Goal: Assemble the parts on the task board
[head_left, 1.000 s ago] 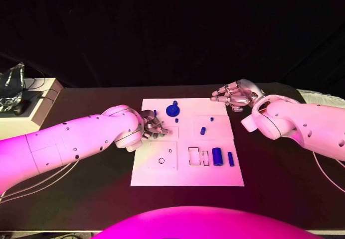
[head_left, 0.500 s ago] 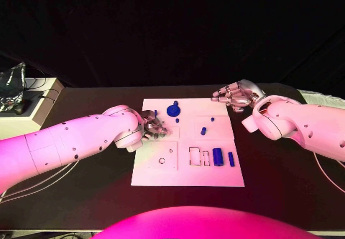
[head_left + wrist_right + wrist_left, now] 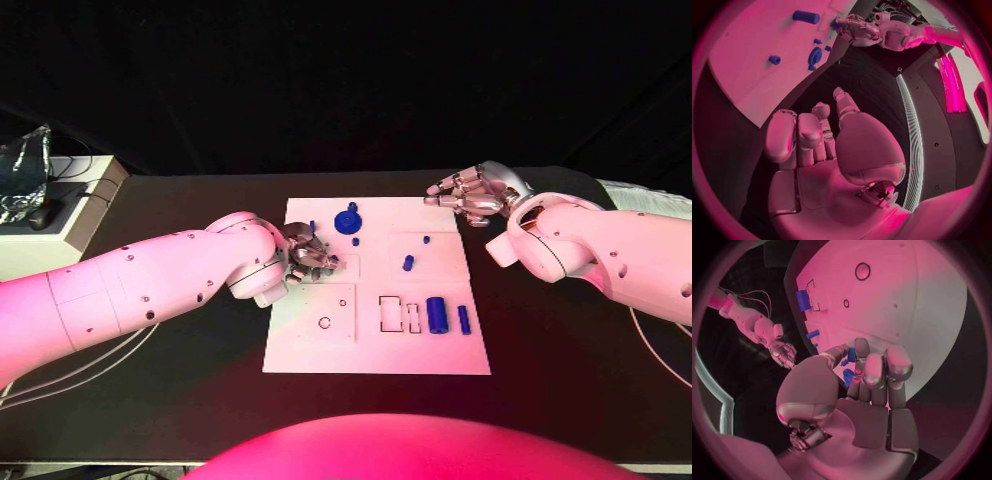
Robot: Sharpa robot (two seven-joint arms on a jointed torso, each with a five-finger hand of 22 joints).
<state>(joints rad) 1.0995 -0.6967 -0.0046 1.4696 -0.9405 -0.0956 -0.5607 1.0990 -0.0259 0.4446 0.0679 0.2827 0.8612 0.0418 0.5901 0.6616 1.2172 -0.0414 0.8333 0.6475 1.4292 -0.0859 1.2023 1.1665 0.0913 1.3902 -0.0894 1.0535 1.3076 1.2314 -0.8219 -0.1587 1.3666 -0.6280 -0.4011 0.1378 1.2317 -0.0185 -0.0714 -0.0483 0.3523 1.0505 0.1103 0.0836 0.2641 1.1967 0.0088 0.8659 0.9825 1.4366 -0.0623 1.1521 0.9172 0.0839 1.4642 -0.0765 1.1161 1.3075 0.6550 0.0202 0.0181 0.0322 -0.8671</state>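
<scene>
The left hand (image 3: pixel 306 251) hung over the left edge of the white board (image 3: pixel 378 350), near its far end, fingers (image 3: pixel 873 367) curled in on a small blue piece (image 3: pixel 849 376) held against the thumb. The likeliest failure, I judged, was that piece slipping or tilting as it came down: the hold looked like a fingertip pinch, and the hand hid whatever seat lay below, so the piece could meet the seat crooked and jam or pop free.

Relative to the board, the round blue knob (image 3: pixel 346 221) stood near the far edge, just beyond the left fingers. A small blue peg (image 3: pixel 407 263) sat near the middle; the blue cylinder (image 3: pixel 436 310) and slim blue bar (image 3: pixel 463 319) lay toward the near right side.

The right hand (image 3: pixel 472 194) waited off the board's far right corner above the desk (image 3: pixel 173 400), fingers loosely curled, holding nothing.
</scene>
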